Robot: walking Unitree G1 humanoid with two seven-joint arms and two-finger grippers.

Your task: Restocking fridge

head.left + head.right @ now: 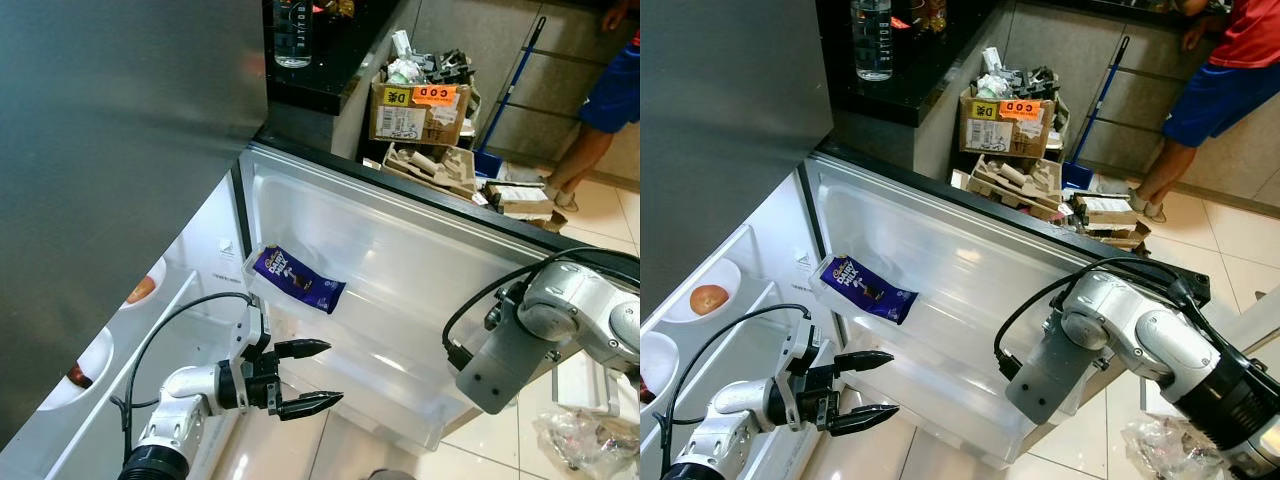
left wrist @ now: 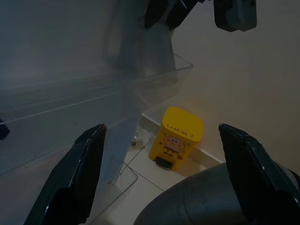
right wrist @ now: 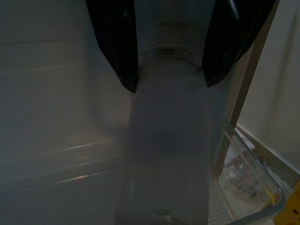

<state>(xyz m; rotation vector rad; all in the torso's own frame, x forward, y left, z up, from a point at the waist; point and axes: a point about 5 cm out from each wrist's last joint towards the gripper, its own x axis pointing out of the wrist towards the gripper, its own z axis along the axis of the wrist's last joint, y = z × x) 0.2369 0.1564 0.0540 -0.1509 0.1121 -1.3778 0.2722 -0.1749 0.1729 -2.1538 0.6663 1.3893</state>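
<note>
2 grippers are at work by the open fridge door (image 1: pixel 420 250). A clear bottle (image 3: pixel 164 140) is pinched at its neck by the right gripper (image 3: pixel 171 47) over the lower door shelf (image 3: pixel 243 187). The left gripper (image 1: pixel 312 377) is spread and empty. If released tilted, the bottle may be toppled.

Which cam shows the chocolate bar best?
Left eye view: the purple chocolate bar lies unobstructed in the open fridge door's shelf, wrapper print visible. Right eye view shows it too, about the same size. Left wrist view catches at most a dark sliver at its edge.
</note>
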